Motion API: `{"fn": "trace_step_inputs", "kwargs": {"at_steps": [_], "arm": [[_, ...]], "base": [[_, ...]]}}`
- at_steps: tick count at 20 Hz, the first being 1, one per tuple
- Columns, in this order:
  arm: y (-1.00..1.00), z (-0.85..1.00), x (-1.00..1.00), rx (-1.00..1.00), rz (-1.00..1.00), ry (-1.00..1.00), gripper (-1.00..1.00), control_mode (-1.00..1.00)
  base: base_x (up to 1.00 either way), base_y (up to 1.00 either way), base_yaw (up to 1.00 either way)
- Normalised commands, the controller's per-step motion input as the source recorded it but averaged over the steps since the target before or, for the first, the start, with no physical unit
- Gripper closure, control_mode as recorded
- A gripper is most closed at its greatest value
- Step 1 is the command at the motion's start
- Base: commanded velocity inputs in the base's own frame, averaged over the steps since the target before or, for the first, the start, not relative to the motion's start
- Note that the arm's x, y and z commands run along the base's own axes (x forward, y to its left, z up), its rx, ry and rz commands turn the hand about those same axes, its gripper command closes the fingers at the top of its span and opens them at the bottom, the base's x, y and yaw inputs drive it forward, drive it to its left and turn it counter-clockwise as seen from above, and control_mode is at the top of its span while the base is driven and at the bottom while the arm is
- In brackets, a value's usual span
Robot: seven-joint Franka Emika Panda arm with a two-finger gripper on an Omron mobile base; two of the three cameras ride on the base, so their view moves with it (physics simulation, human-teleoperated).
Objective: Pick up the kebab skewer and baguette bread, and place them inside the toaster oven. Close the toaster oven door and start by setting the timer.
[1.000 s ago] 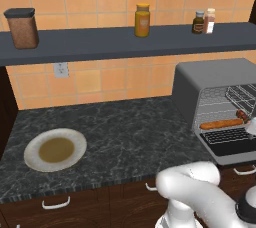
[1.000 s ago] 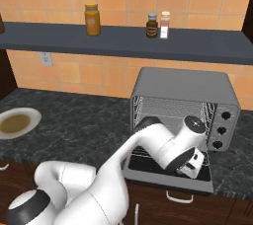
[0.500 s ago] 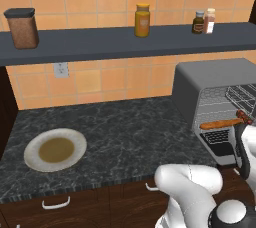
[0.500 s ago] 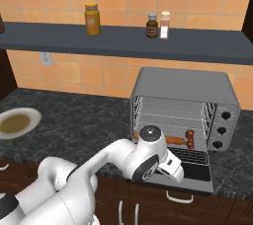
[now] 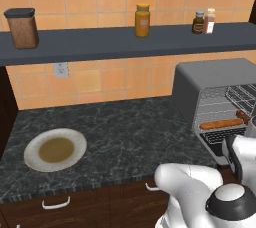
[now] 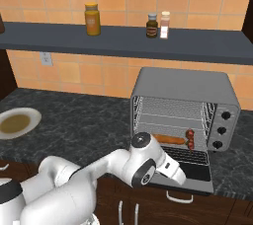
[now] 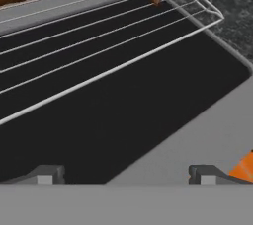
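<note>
The baguette (image 6: 169,139) and skewer (image 6: 189,138) are seen lying on the rack inside the oven (image 6: 183,113), skewer at 3 o'clock of the loaf. The lowered door (image 7: 148,120) is shown close up between the gripper's (image 7: 126,175) wide jaws, nothing held.

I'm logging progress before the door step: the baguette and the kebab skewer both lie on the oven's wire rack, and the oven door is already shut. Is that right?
Not quite. The toaster oven door is open, folded down flat in front of the toaster oven, as the right base view shows. The baguette bread and kebab skewer do lie on the wire rack inside.
</note>
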Motion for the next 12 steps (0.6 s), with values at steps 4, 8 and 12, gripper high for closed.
{"fn": "trace_step_inputs", "kwargs": {"at_steps": [4,8,12], "arm": [[-0.20,-0.06,0.25,-0.02,-0.07,0.08,-1.00,-1.00],[-0.17,0.00,0.22,0.00,-0.05,0.10,-1.00,-1.00],[-0.03,-0.07,0.08,0.00,-0.07,0.09,-1.00,-1.00]], "base": [[0.00,0.00,0.00],[0.00,0.00,0.00],[0.00,0.00,0.00]]}}
